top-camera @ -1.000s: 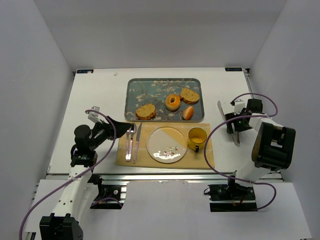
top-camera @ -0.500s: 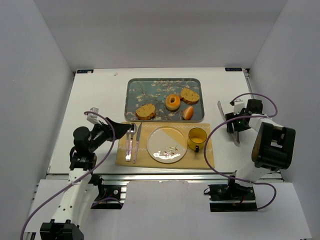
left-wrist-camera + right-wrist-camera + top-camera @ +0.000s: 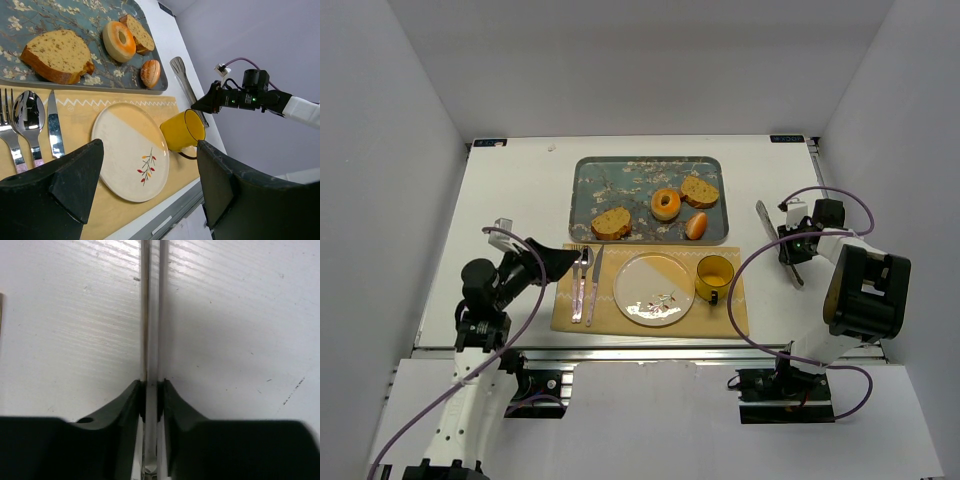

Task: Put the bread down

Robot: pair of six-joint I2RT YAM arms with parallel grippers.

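The bread (image 3: pixel 611 222) (image 3: pixel 57 55), a golden-brown slice with a darker crust, lies on the left part of the floral tray (image 3: pixel 620 180) (image 3: pixel 20 20). My left gripper (image 3: pixel 563 263) (image 3: pixel 149 146) hovers open over the left side of the placemat, short of the bread, with nothing between its fingers. My right gripper (image 3: pixel 790 250) (image 3: pixel 151 390) is down at the table on the right, shut on the handle of metal tongs (image 3: pixel 768 222) (image 3: pixel 151 315) (image 3: pixel 182 80). The cream plate (image 3: pixel 653 288) (image 3: pixel 130 150) sits on the placemat below the tray.
On the tray also lie a doughnut (image 3: pixel 666 203), a smaller bread slice (image 3: pixel 699 190) and a small roll (image 3: pixel 697 226). A yellow mug (image 3: pixel 714 277) (image 3: pixel 184 131) stands right of the plate. Fork, spoon (image 3: pixel 580 285) and knife (image 3: pixel 594 283) lie left of it.
My right gripper has closed on the tongs. The left arm has drawn slightly back toward the near left edge, gripper still open.
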